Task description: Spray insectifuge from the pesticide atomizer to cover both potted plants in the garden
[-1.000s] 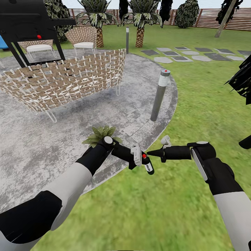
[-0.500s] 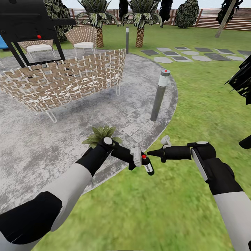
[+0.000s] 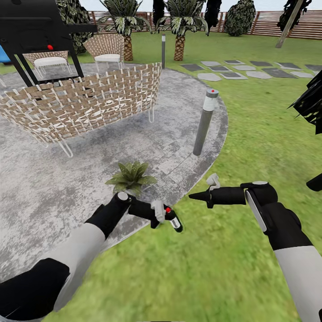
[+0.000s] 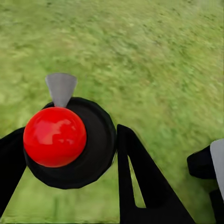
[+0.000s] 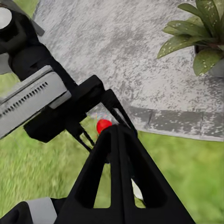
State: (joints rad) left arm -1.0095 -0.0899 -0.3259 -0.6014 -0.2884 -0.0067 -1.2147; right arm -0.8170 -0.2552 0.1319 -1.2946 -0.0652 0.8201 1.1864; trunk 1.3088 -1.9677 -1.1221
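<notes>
Left gripper (image 3: 162, 215) has its fingers clamped round the pesticide atomizer (image 3: 173, 221), held over grass at the patio (image 3: 44, 179) edge. Right gripper (image 3: 193, 196) is pinched closed, empty. Right wrist view catches the potted plant's (image 5: 198, 35) spotted leaves up close.

A round grey patio (image 3: 53, 179) is lying in the lawn (image 3: 250, 147). Resting on it are a potted plant (image 3: 131, 176) near its six o'clock edge, a bollard lamp (image 3: 205, 121) at three o'clock, and a wicker sofa (image 3: 80, 105) toward eleven.
</notes>
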